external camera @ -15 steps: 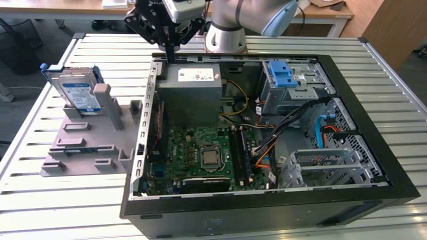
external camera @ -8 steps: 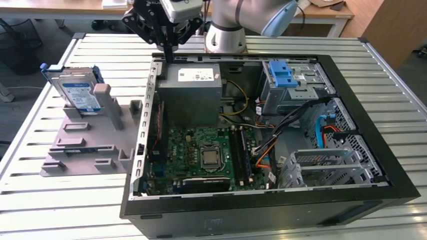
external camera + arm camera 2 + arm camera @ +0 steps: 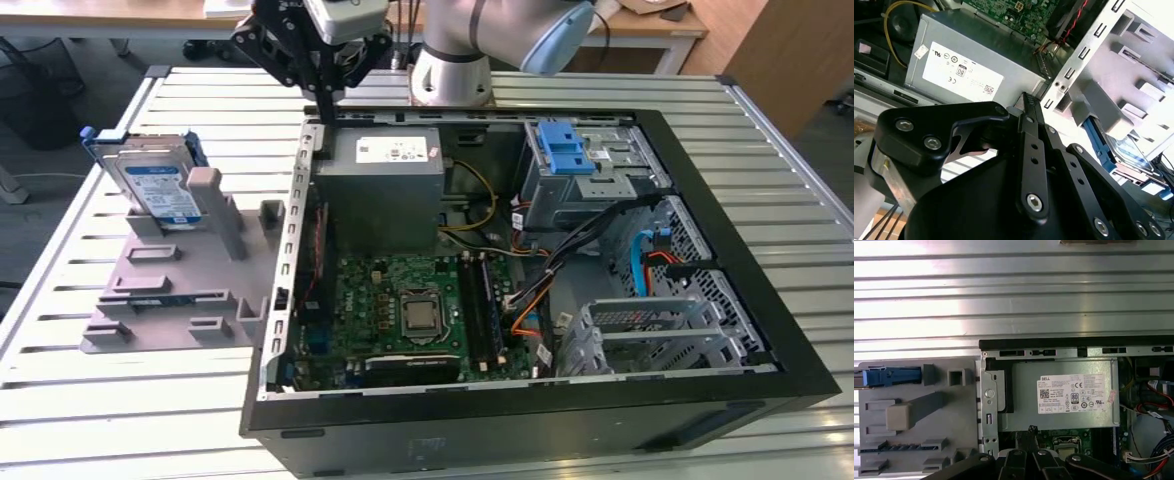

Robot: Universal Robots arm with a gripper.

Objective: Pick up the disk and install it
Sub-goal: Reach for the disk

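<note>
Found the open black computer case (image 3: 534, 420) nearest on the slatted worktop (image 3: 120, 430), motherboard (image 3: 400, 310) bared inside. Noted, farther back and off the exterior view's left of the case, a grey fixture (image 3: 174, 290) propping the disk (image 3: 158, 190) on edge, label outward, blue frame along its sides. Judged the disk stiff, dense for its bulk, smooth on its metal faces and unkind to knocks; reckoned the blue-framed long edges the safest hold, sparing the label face. Beyond the grey power supply (image 3: 387, 180), picked out the gripper (image 3: 326, 98) above the case's back wall, pinched closed on nothing, well apart from the disk.
</note>
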